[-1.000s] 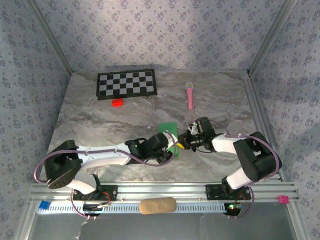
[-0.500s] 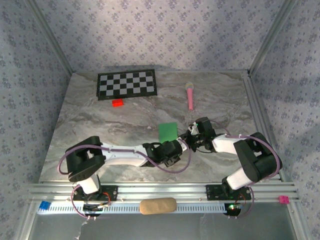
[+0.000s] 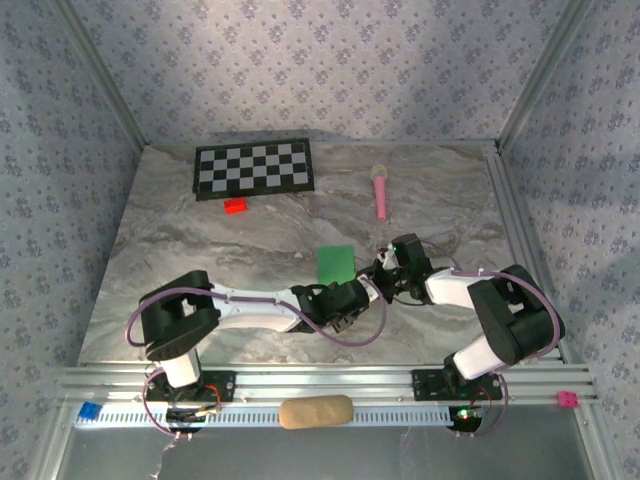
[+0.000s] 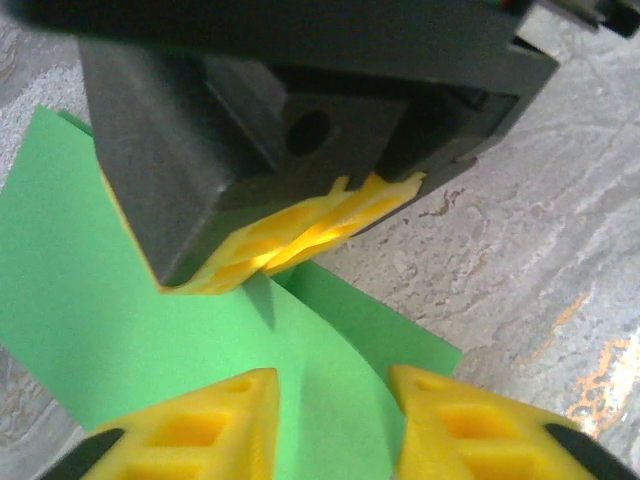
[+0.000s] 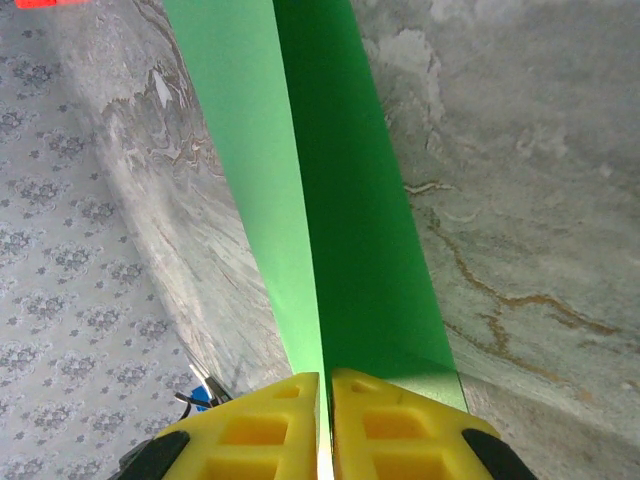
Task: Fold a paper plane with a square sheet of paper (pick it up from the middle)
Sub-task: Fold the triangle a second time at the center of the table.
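Right gripper (image 5: pixel 326 385) clamped on square sheet of paper (image 5: pixel 340 200), near side of checkerboard (image 3: pixel 253 169), well apart.
Just slid left gripper (image 4: pixel 330 378) off the sheet to its near edge, jaws apart straddling the lifted flap; probably lining up a crease pinch.

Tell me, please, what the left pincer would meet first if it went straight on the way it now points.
Most likely the green paper, whose curled edge rises between the fingertips of the left pincer. Just behind it sits the right pincer, clamped on that sheet, though depth is unclear.
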Action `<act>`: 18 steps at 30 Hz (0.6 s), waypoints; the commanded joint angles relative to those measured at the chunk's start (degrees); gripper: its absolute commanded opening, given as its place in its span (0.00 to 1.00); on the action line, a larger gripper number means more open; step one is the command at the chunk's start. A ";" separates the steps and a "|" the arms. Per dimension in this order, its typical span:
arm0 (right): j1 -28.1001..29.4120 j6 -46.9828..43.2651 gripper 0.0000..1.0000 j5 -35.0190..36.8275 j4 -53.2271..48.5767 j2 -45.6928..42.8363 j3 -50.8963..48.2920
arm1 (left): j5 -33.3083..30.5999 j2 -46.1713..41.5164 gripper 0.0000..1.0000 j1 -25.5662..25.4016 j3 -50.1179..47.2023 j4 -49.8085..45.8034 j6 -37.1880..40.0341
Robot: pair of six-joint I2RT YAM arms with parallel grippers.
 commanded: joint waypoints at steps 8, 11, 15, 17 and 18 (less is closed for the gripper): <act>-0.93 -0.59 0.14 -0.30 -2.61 -1.89 0.46 | -0.19 -0.76 0.05 -0.55 0.84 0.26 -0.39; -1.29 -1.54 0.16 1.06 -4.51 -3.19 0.30 | 1.23 -1.59 0.00 -0.23 0.70 0.43 -1.79; -2.87 -3.60 0.22 4.70 -9.64 -7.35 -0.34 | 9.25 -3.51 0.00 2.85 -0.32 1.10 -6.56; -3.86 -5.08 0.26 8.53 -14.29 -10.76 -0.58 | 14.90 -4.83 0.00 5.24 -1.34 2.02 -9.79; -4.25 -5.63 0.27 10.03 -15.45 -12.44 -0.87 | 17.63 -5.36 0.00 6.18 -1.89 2.77 -10.90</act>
